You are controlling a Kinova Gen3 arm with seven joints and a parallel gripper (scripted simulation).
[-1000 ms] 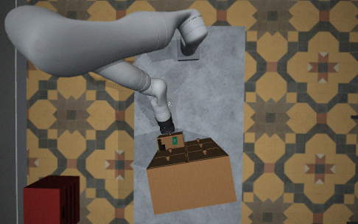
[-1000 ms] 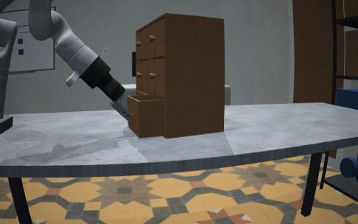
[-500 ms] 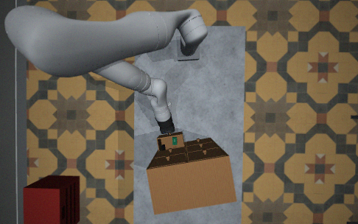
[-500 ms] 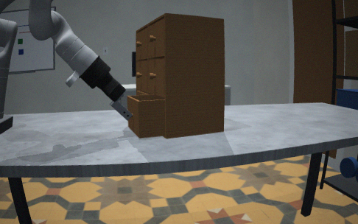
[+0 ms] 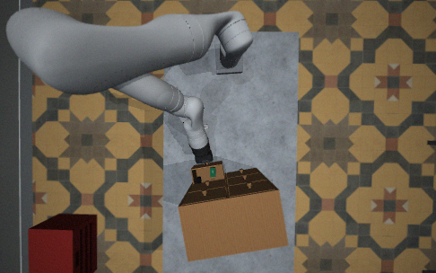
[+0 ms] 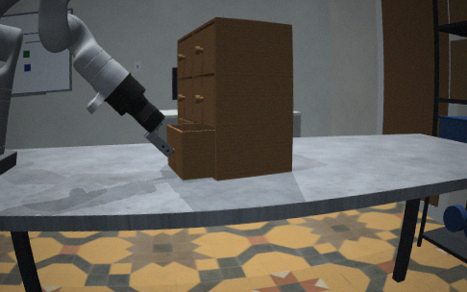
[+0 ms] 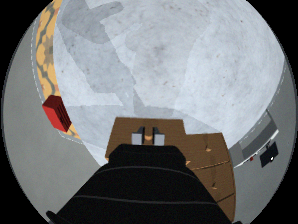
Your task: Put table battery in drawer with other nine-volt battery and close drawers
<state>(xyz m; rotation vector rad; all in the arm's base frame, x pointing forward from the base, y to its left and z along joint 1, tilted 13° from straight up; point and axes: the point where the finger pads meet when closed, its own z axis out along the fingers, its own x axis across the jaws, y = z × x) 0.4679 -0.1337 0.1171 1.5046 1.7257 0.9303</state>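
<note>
Left to right, top view: red cabinet [image 5: 50,249] [image 7: 56,114] off to the side, well apart from the chest. Pale arm [image 5: 130,45] [image 6: 103,62] crosses over the table [image 5: 269,90] [image 6: 346,154] [image 7: 165,45] and comes down to the chest's front. Gripper [image 5: 206,163] [image 6: 169,152] [image 7: 148,132] tilted down at the pulled-out bottom drawer [image 5: 204,172] [image 6: 198,156] [image 7: 172,129]; its fingers stand partly closed, one either side of the knob [image 7: 148,137]. Whether they pinch it, cannot tell. Inside that drawer: small dark shapes [image 5: 198,180] at the left, a green piece [image 5: 213,171] to the right. Neither nine-volt can be made out for certain; the dark shapes may be batteries. Chest [image 5: 233,224] [image 6: 255,101] [image 7: 223,150] upright behind, its four upper drawers in. Arm and gripper block the space before the open drawer. Far right, exterior: dark shelf unit [image 6: 435,72], beyond the table.
</note>
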